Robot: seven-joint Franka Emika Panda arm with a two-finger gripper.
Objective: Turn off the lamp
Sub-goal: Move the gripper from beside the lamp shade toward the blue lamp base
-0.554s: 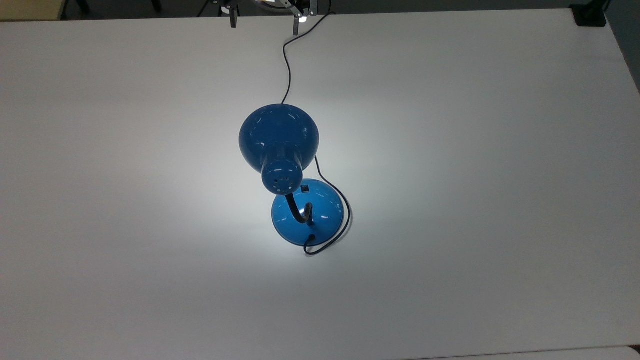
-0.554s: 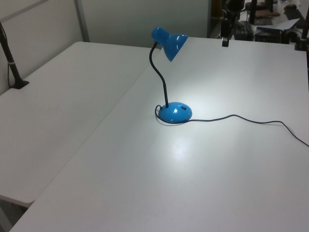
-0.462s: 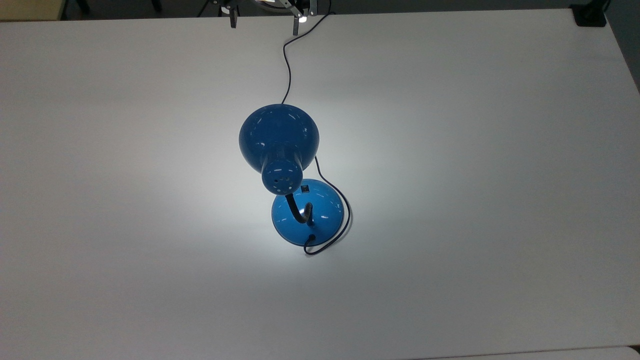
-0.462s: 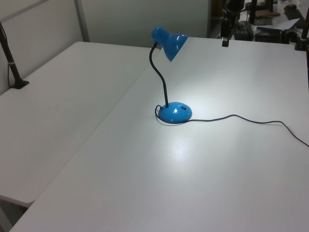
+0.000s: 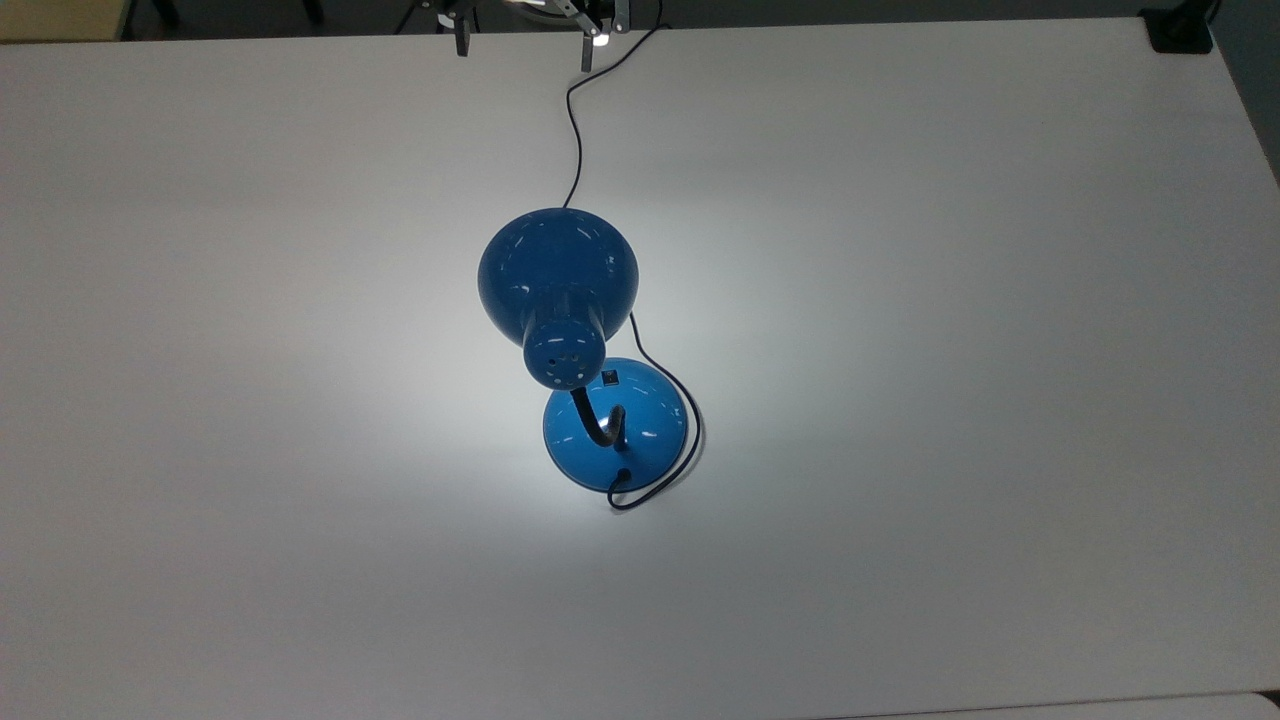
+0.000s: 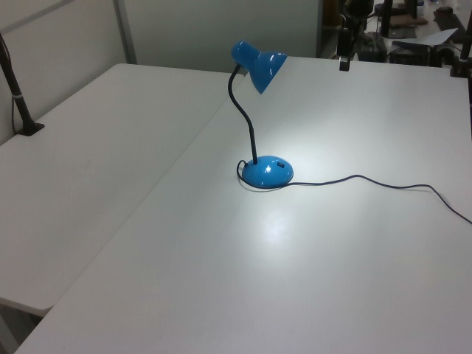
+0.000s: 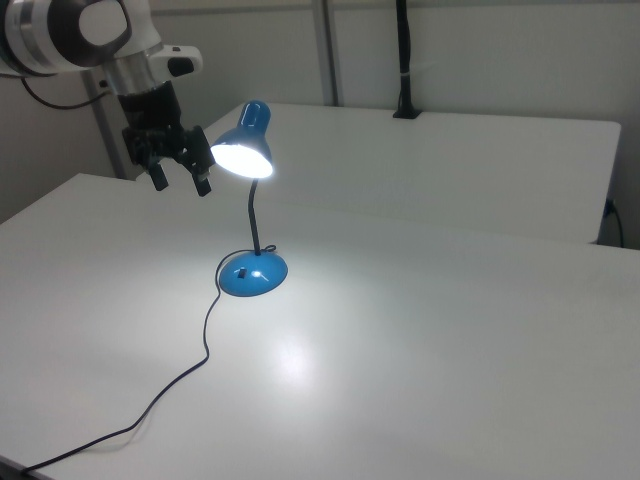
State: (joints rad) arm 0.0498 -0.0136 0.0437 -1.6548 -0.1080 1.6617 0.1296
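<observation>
The blue lamp is lit and stands mid-table, its bell shade (image 5: 558, 265) leaning over a bright patch of light. A black gooseneck (image 5: 598, 425) rises from the domed base (image 5: 645, 445), which has a small black switch (image 5: 608, 379) on the side under the shade. In the right view the shade (image 7: 245, 148) glows above the base (image 7: 252, 275). My gripper (image 7: 180, 182) hangs open in the air beside the shade, at the right view's left, well above the table. It sits at the far edge (image 5: 524, 48) in the top view, holding nothing. The thin cord (image 5: 573, 130) runs beneath it.
The cord (image 7: 200, 350) trails across the white table (image 5: 950, 400) and off its edge. A black clamp (image 5: 1180, 30) sits at the top view's top right corner. A second table (image 6: 88, 147) adjoins, with a black post (image 6: 18, 103) at its side.
The gripper has stayed in place. The lamp has not moved and stays lit.
</observation>
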